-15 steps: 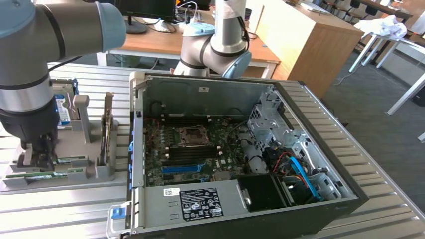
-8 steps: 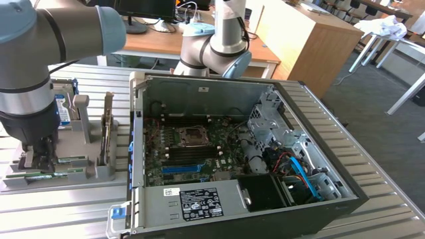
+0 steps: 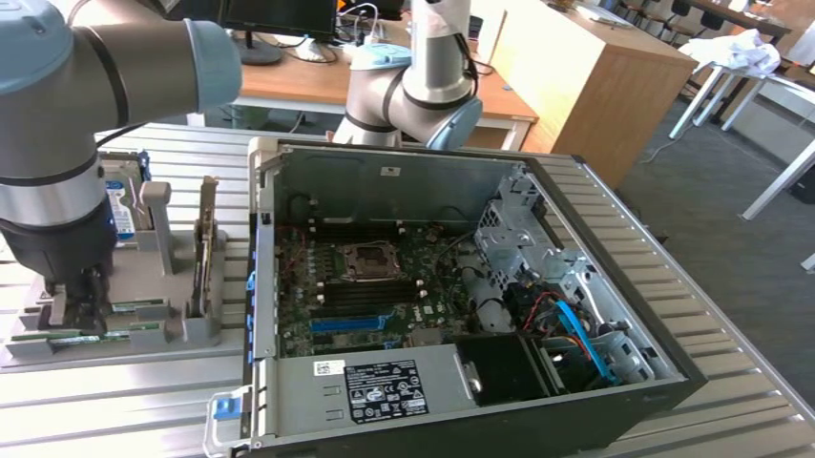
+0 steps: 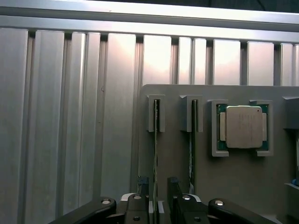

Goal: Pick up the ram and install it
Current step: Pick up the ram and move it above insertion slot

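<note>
Black metal claw [image 4: 158, 182] open astride thin green ram [image 4: 155, 144], edgewise in grey slotted holder [image 4: 215, 182], ribbed aluminium table [image 4: 70, 116]

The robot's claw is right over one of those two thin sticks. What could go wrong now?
The gripper stands open, a finger on each side of the ram, which stands on edge in the grey holder. If it closes off centre, a finger could tilt the stick instead of clamping it. The second stick stands close beside, so a finger might bump it.
</note>
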### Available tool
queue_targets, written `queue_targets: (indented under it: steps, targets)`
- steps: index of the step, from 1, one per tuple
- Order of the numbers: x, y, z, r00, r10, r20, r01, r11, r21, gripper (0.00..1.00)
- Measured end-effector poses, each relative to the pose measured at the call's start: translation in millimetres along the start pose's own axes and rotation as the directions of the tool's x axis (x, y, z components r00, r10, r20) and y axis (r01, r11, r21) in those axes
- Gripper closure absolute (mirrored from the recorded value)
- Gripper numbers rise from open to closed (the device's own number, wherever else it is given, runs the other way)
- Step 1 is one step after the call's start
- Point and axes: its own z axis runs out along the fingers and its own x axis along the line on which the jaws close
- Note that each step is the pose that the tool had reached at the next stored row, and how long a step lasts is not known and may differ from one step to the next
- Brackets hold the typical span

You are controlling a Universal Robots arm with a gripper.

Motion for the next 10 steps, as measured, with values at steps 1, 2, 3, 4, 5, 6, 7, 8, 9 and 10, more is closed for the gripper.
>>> queue_targets:
  steps: [1,2,3,4,5,6,7,8,9,10]
  targets:
    - [0.0,0.0,0.8,1.0,0.0,0.0,0.0,1.0,-0.0001,0.7]
    - [0.1,-0.1,1.6,1.0,0.0,0.0,0.0,1.0,0.0,0.7]
    - [0.1,-0.1,2.4,1.0,0.0,0.0,0.0,1.0,0.0,0.7]
    - [0.1,-0.1,3.1,1.0,0.0,0.0,0.0,1.0,-0.0001,0.7]
    - [0.1,-0.2,3.9,1.0,0.0,0.0,0.0,1.0,0.0,0.7]
    - [0.1,-0.2,4.7,1.0,0.0,0.0,0.0,1.0,0.0,0.7]
    - [0.2,-0.2,5.5,1.0,0.0,0.0,0.0,1.0,0.0,0.7]
    - [0.2,-0.3,6.2,1.0,0.0,0.0,0.0,1.0,0.0,0.7]
    - [0.2,-0.3,7.0,1.0,0.0,0.0,0.0,1.0,0.0,0.7]
    - [0.2,-0.3,7.7,1.0,0.0,0.0,0.0,1.0,0.0,0.7]
